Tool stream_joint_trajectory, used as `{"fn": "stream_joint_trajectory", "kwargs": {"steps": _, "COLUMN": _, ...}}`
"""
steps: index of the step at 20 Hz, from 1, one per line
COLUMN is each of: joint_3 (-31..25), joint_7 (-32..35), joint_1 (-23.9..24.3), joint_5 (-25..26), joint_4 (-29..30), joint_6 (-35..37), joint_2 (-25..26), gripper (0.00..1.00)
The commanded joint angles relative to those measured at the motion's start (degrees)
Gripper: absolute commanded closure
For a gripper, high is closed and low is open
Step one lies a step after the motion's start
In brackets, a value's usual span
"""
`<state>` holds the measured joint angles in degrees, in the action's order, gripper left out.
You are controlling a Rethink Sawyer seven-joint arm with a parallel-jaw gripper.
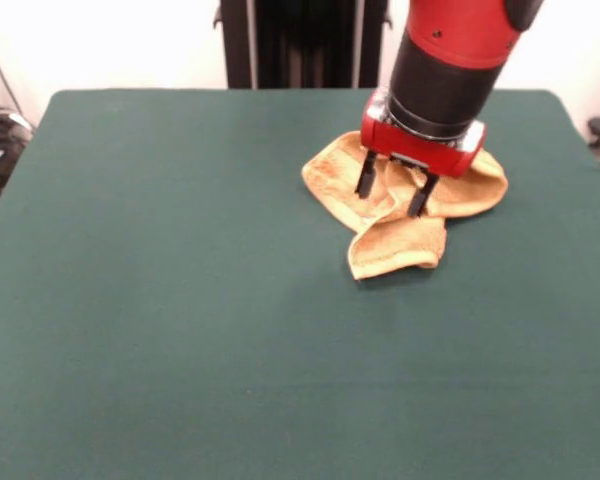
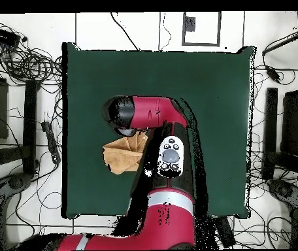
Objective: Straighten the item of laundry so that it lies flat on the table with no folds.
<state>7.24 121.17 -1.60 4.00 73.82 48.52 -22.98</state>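
The green table (image 1: 180, 300) stretches wide to the left of the gripper (image 1: 392, 195). The gripper's two black fingers (image 1: 365, 177) are spread apart, tips just above the orange towel (image 1: 395, 245). The towel lies bunched up right under the gripper, with one folded flap sticking out toward the camera.

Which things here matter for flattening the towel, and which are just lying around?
Job: crumpled orange towel, green table, gripper, open over the towel.
Lying about: cables on the floor, black stands beside the table.
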Motion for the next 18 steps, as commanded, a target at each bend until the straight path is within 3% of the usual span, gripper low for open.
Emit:
{"fn": "stream_joint_trajectory", "kwargs": {"steps": 1, "joint_3": -1.1, "joint_7": 5.0, "joint_1": -0.3, "joint_5": 2.0, "joint_4": 1.4, "joint_6": 2.0, "joint_2": 5.4, "gripper": 0.00}}
{"fn": "stream_joint_trajectory", "kwargs": {"steps": 5, "joint_3": -3.0, "joint_7": 3.3, "joint_1": 2.1, "joint_5": 2.3, "joint_4": 3.6, "joint_6": -2.9, "joint_2": 6.7, "gripper": 0.00}}
{"fn": "stream_joint_trajectory", "kwargs": {"steps": 9, "joint_3": -5.3, "joint_7": 4.1, "joint_1": 3.3, "joint_5": 3.1, "joint_4": 3.1, "joint_6": -15.8, "joint_2": 11.6, "gripper": 0.00}}
{"fn": "stream_joint_trajectory", "kwargs": {"steps": 18, "joint_3": -6.8, "joint_7": 5.9, "joint_1": 4.1, "joint_5": 1.7, "joint_4": 3.9, "joint_6": -24.9, "joint_2": 15.6, "gripper": 0.00}}
